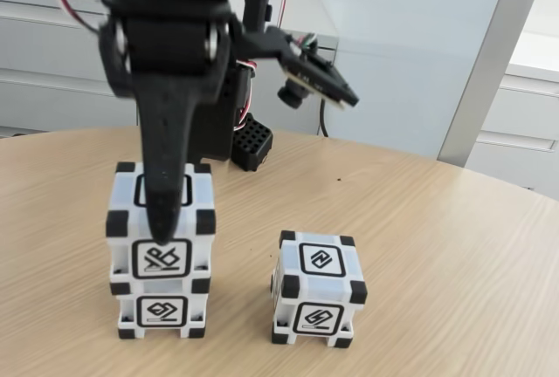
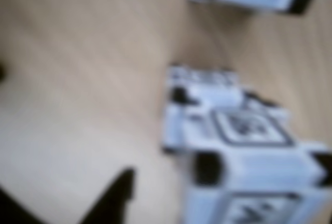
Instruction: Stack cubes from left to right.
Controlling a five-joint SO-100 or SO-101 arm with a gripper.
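Round wooden table (image 1: 454, 246), black arm, three glyph cubes.
Gripper (image 1: 162, 233) hangs against the upper cube (image 1: 161, 227), stacked on the lower cube (image 1: 162, 311) at fixed-view left; finger spacing unclear. Third cube (image 1: 318, 287) stands alone to the right.

Bright, even daylight in the fixed view; washed-out white at the far right. Soft, faint shadows on the pale wooden round tabletop (image 1: 454, 246), just beside the small white plastic cubes with black corner blocks (image 1: 318, 288). Slightly soft on the near black plastic gripper finger (image 1: 166, 176), sharper farther back. Heavily blurred throughout the wrist view: smeared glyphs on the near white cube (image 2: 244, 146), fuzzy edges, dark unfocused shape at the bottom left (image 2: 111, 198). Mild glare low on the left of the wood.
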